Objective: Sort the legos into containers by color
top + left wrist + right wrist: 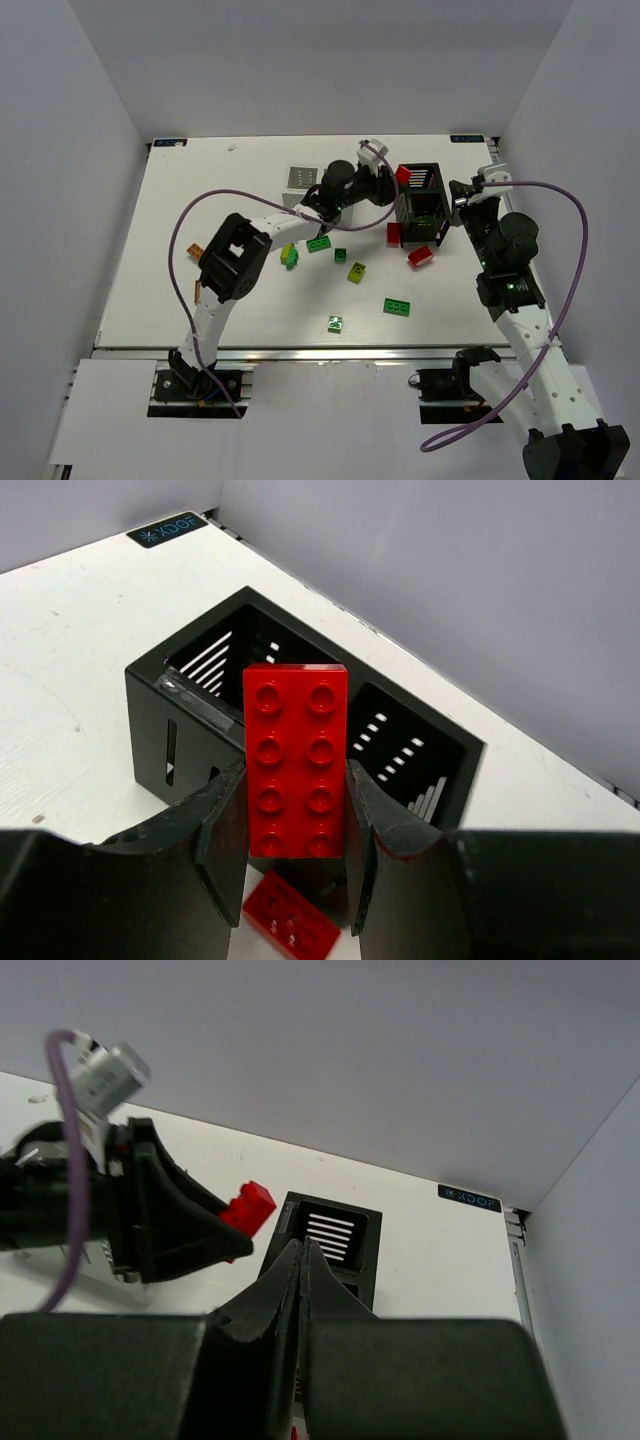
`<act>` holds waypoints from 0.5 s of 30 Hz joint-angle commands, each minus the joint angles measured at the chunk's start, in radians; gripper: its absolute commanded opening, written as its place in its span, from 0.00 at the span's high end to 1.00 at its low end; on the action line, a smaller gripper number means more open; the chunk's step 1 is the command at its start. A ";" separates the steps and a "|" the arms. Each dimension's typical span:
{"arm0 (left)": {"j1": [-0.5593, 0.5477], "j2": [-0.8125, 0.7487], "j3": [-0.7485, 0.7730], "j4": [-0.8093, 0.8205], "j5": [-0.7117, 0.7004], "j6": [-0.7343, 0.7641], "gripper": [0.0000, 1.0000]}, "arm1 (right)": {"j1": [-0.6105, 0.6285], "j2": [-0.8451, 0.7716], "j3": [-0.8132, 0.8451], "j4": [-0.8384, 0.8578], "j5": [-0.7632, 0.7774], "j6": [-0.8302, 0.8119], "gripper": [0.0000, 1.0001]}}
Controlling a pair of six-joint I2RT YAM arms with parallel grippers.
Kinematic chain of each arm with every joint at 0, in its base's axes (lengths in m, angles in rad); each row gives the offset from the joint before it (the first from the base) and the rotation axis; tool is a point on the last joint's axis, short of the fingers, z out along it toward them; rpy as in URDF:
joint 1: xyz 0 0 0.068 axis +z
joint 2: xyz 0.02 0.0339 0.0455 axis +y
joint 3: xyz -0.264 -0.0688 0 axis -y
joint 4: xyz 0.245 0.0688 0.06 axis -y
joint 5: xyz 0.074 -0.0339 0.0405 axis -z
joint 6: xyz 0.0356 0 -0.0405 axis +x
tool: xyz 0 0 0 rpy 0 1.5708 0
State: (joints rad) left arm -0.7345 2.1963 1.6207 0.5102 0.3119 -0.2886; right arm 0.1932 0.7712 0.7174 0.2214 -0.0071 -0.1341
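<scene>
My left gripper point(296, 785) is shut on a red two-by-four lego point(296, 760), holding it above the far left corner of the black container point(150, 720). From above, that gripper point(393, 182) and the red lego point(404, 175) sit at the black container's point(438, 215) far left rim. The right gripper point(303, 1252) is shut on nothing, its tips by the box's point(350, 1222) right side; overhead it point(453, 197) sits just right of the box. The white container point(298, 178) lies partly under the left arm. Loose legos: red point(421, 257), red point(394, 235), green point(319, 243), yellow-green point(357, 271).
More legos lie nearer the front: a green one point(397, 307), a green piece point(335, 324) and a yellow-green and green pair point(290, 255). A red lego point(290, 925) lies on the table below the left jaws. Grey walls enclose the table on three sides.
</scene>
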 commanded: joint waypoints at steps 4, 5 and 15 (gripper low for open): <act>-0.022 0.130 0.177 0.223 -0.011 -0.043 1.00 | 0.017 -0.027 -0.009 0.035 0.004 -0.013 1.00; -0.025 0.149 0.224 0.222 -0.008 -0.044 1.00 | 0.021 -0.027 -0.009 0.038 0.004 -0.015 1.00; -0.054 0.299 0.410 0.235 -0.111 -0.008 1.00 | 0.038 -0.027 -0.012 0.038 0.004 -0.007 1.00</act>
State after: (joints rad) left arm -0.7788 2.4779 1.9430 0.7353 0.2588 -0.3180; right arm 0.2249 0.7589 0.7055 0.2256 -0.0071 -0.1387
